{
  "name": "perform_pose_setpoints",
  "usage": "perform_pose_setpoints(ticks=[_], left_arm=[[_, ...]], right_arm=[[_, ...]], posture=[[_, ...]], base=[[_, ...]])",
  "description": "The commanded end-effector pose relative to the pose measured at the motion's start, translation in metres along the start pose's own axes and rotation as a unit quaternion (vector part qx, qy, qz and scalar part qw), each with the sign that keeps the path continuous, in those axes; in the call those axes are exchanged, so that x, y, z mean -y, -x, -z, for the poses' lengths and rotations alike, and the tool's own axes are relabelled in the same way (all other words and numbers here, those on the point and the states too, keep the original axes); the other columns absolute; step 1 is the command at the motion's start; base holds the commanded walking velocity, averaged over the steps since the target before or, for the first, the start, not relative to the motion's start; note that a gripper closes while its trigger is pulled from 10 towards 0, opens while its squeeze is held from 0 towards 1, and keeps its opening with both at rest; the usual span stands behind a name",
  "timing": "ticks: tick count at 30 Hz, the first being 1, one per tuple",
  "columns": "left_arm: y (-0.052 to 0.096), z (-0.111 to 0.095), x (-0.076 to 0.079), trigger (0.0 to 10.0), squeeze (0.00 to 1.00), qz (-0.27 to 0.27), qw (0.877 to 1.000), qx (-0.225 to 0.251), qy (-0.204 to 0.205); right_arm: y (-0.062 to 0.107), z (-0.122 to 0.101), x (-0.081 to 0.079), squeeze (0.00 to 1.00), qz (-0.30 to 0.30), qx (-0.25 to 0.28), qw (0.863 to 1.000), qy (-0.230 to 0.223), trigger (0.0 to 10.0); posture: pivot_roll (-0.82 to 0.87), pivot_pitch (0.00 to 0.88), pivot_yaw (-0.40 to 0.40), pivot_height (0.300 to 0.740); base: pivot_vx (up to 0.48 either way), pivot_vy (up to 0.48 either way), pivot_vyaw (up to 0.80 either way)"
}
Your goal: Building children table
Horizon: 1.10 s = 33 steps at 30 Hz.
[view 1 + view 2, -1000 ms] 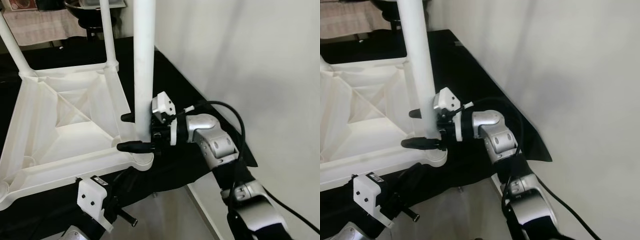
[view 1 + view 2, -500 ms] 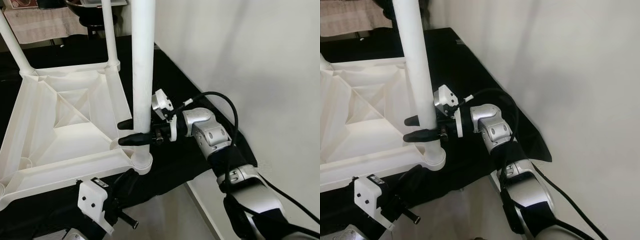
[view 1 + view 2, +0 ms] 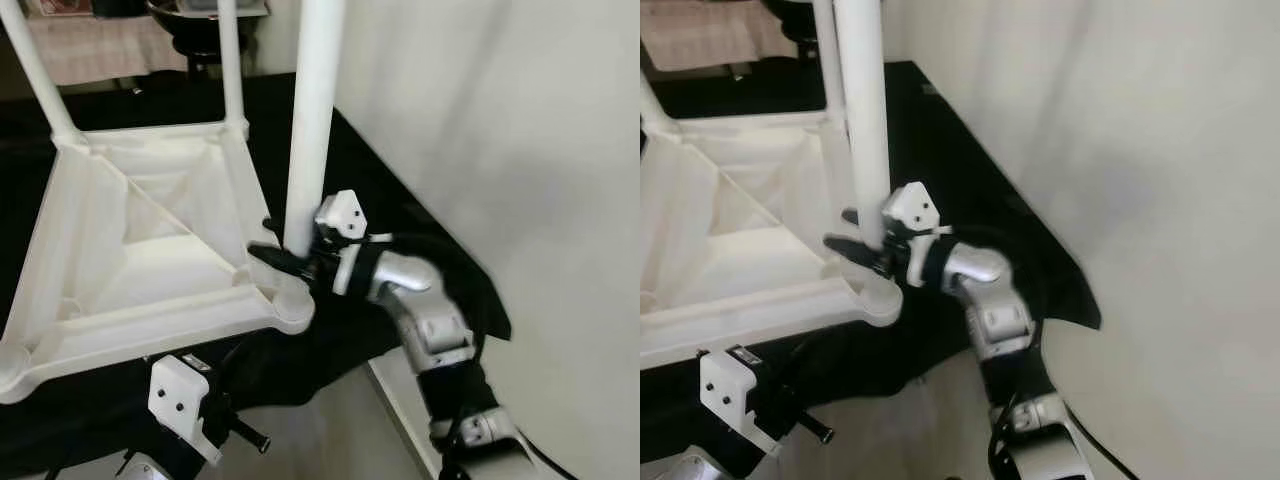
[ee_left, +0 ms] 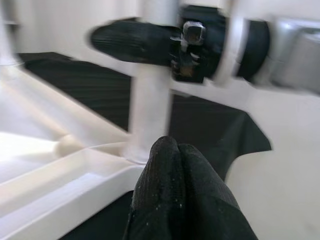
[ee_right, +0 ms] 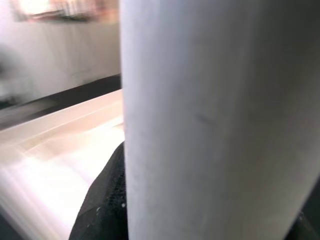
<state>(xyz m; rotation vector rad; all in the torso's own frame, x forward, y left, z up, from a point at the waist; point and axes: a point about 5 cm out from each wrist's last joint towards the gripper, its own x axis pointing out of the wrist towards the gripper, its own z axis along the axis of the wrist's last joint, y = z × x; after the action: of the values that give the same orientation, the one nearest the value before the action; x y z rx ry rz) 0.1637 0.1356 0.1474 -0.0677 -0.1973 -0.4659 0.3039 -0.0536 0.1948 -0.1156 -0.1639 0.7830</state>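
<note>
A white children's table (image 3: 150, 255) lies upside down on a black cloth (image 3: 420, 215), with legs standing up at its corners. My right gripper (image 3: 281, 243) is shut on the near right leg (image 3: 310, 130), just above its corner socket (image 3: 290, 312). The right wrist view has that leg (image 5: 215, 125) right in front of the lens, with a black finger (image 5: 107, 200) beside it. My left gripper (image 4: 170, 152) is shut with nothing held. It sits below the table's near edge, just short of the same corner. Its white camera block (image 3: 180, 396) is at the bottom.
A pale wall (image 3: 520, 130) runs close along the right of the cloth. Two more legs (image 3: 232, 60) rise at the far corners. Light floor (image 3: 330, 430) lies past the cloth's near edge. A pale towel (image 3: 100, 45) and a dark bowl (image 3: 200, 15) are at the back.
The view has shifted. My right wrist has turned and moved a little sideways, and the gripper sits at about the same height on the leg. The left gripper has hardly moved.
</note>
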Motion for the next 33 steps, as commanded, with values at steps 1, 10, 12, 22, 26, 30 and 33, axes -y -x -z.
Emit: perform_pose_setpoints(ticks=[1,10,12,22,26,30,33], left_arm=[[0.002,0.002,-0.003,10.0,0.0,-0.001,1.0,-0.006,0.004],[0.002,0.001,-0.003,10.0,0.0,-0.008,1.0,-0.003,0.005],[0.001,0.001,-0.003,10.0,0.0,-0.01,1.0,-0.002,0.004],[0.0,0.001,-0.001,10.0,0.0,-0.009,1.0,-0.001,0.006],[0.001,0.0,-0.001,10.0,0.0,-0.009,1.0,-0.001,0.006],[0.001,0.0,0.0,10.0,0.0,-0.009,1.0,-0.002,0.006],[0.001,0.0,0.001,10.0,0.0,-0.008,1.0,-0.002,0.007]], right_arm=[[0.007,0.02,-0.001,0.0,0.023,-0.075,0.996,0.037,0.0],[-0.005,0.019,-0.012,0.0,-0.047,-0.075,0.996,0.009,10.0],[-0.008,0.013,-0.016,0.0,-0.071,-0.064,0.995,-0.002,10.0],[-0.011,-0.028,0.006,0.0,-0.382,0.013,0.924,0.033,10.0],[-0.016,-0.031,0.016,0.0,-0.406,0.001,0.913,0.033,10.0],[-0.021,-0.035,0.024,0.0,-0.428,-0.01,0.903,0.035,10.0],[-0.025,-0.036,0.028,0.0,-0.443,-0.017,0.896,0.029,10.0]], posture=[[-0.12,0.125,-0.072,0.74],[-0.12,0.124,-0.08,0.74],[-0.11,0.125,-0.083,0.74],[-0.1,0.126,-0.084,0.74],[-0.1,0.126,-0.083,0.74],[-0.09,0.128,-0.083,0.74],[-0.09,0.132,-0.081,0.74]], base=[[0.0,0.0,0.0],[0.0,0.0,0.0],[0.0,0.0,0.0],[0.0,0.0,0.0],[0.0,0.0,0.0],[0.0,0.0,0.0],[0.0,0.0,0.0]])
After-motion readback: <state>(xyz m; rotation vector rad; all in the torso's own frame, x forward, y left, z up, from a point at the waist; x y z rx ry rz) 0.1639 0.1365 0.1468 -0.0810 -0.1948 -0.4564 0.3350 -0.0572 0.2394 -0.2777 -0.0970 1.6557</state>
